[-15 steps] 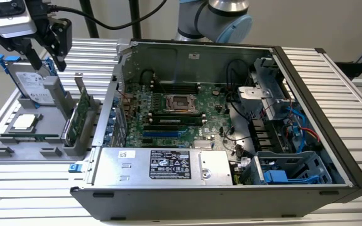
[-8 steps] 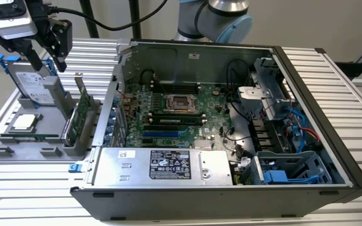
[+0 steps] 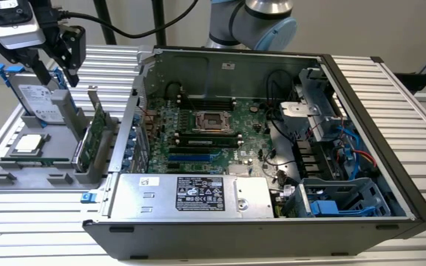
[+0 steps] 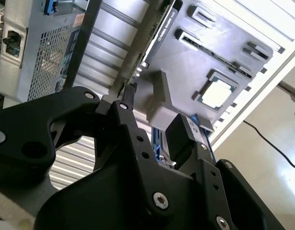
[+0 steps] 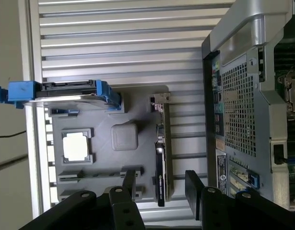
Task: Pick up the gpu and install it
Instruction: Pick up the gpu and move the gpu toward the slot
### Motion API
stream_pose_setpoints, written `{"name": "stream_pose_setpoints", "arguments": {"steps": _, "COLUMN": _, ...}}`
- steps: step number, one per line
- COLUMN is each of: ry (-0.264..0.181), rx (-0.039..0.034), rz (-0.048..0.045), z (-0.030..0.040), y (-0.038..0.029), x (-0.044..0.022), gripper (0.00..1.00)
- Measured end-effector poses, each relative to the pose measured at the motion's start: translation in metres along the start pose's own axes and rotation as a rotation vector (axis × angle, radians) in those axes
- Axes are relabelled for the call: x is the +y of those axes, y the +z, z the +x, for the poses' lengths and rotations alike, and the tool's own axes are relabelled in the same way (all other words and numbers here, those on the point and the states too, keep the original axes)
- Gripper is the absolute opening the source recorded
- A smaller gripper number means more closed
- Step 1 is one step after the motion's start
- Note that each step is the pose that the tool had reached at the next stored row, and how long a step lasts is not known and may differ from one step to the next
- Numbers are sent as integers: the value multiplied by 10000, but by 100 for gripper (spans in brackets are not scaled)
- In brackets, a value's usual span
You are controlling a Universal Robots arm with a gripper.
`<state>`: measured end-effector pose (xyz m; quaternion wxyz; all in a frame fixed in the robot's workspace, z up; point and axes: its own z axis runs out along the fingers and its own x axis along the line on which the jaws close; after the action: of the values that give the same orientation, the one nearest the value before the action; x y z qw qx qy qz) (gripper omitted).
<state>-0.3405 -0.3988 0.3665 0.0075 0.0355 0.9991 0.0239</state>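
- The tool [image 3: 56,67] hangs in the air over the far end of the grey holder tray [image 3: 20,180], above the desk's [image 3: 42,227] far corner at the exterior view's left.
- Its two black fingers are spread apart and grip nothing; in the first wrist view the tool [image 5: 161,188] shows one finger on each side of the card's line, clear of it.
- The gpu [image 3: 97,126] stands on its long edge in a slot of the tray, along the tray edge nearest the computer case [image 3: 257,230]. Its silver bracket points up at the far end.
- In the first wrist view the gpu [image 5: 161,153] is seen edge-on, a thin dark strip beside the case's perforated rear wall.
- In the second wrist view the tool [image 4: 154,112] is in front and the gpu [image 4: 159,33] lies beyond it, untouched.
- A silver hard drive [image 3: 39,102] with blue rails stands at the tray's far end, beside the tool.
- A processor chip [image 3: 28,144] lies flat in a square recess near the tray's middle.
- The case lies open on the desk, motherboard [image 3: 198,133] facing up, with no card in its slots.
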Motion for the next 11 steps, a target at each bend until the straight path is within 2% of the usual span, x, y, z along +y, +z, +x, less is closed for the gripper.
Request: {"name": "stream_pose_setpoints", "arguments": {"steps": 11, "ry": 0, "rx": 0, "rz": 0, "z": 1, "y": 49, "x": -2, "gripper": 100}}
